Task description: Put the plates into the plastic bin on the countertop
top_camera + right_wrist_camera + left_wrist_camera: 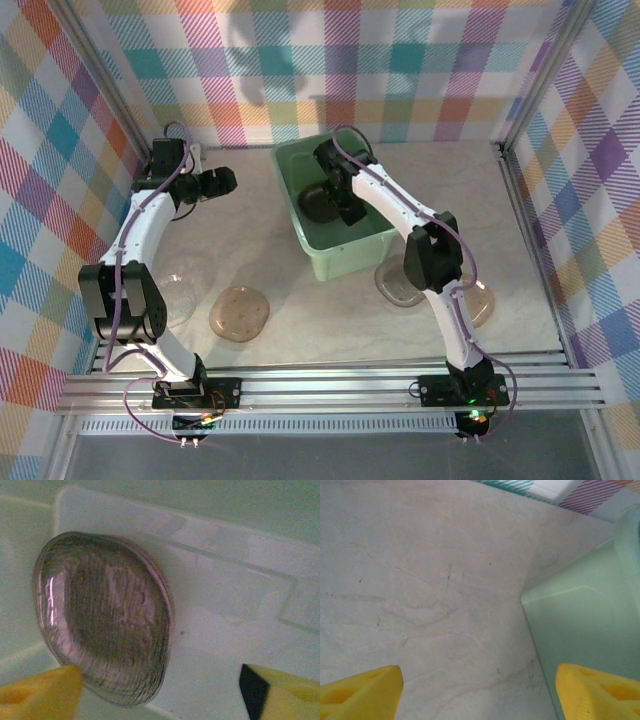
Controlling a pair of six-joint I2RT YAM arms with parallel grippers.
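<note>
In the frame centre, the right hand [343, 203] stood open over a plate [105, 615] lying in the plastic bin [350, 262].
Its finger [40, 692] sat just beside the plate's edge and might snag it on lifting; the left hand [480, 690] was wide and empty.

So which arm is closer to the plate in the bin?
Right. The right gripper is inside the bin, just over the plate; the left gripper is outside, beside it.

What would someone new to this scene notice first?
The mint-green plastic bin mid-counter, with the right gripper reaching in, open, above a dark smoky plate inside. Then the loud plaid walls, and a pale brown plate lying on the countertop, nearer the left arm.
</note>
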